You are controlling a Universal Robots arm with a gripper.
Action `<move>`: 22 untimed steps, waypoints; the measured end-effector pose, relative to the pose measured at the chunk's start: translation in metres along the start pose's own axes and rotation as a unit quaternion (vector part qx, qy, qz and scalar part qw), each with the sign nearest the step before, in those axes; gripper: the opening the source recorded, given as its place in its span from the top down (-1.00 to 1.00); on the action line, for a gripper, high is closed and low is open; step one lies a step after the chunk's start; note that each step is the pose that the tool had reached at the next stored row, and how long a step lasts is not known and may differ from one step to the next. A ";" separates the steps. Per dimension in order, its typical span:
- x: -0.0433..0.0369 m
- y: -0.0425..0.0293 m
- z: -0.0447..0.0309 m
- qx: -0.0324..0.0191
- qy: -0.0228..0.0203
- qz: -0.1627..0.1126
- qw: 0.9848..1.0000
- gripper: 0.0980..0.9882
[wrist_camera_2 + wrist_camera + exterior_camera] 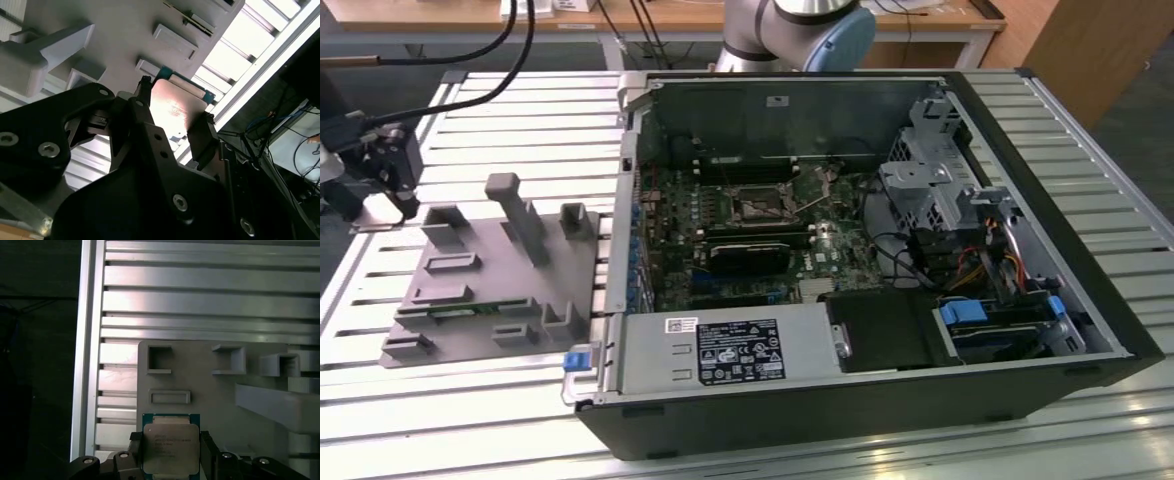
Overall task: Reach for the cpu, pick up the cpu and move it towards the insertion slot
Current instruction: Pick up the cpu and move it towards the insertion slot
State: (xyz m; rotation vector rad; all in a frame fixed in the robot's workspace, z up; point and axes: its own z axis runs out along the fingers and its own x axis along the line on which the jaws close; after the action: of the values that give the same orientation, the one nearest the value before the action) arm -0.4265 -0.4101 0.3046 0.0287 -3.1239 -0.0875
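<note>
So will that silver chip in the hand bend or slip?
Probably stiff: the cpu looks like a flat metal-topped plate. Its shiny surface suggests it could slip, as the hand pinches only two edges. Likely light, being thin.

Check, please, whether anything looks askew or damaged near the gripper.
Nothing stands out: the flat square silver-topped cpu sits squarely in the black gripper, untilted, with the grey plastic fixture plate behind it, and no damage shows.

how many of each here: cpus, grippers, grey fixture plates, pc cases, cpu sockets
cpu: 1
gripper: 1
grey fixture plate: 1
open pc case: 1
insertion slot: 1
total: 5
</note>
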 end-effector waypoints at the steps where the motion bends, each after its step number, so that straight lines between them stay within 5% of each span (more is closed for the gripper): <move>1: 0.0000 0.0001 -0.0021 0.000 0.000 0.000 1.000 0.00; 22: 0.0007 0.0025 -0.0445 0.000 0.000 0.000 1.000 0.00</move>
State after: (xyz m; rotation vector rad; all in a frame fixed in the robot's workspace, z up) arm -0.4265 -0.4101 0.3492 0.0286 -3.1240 -0.0877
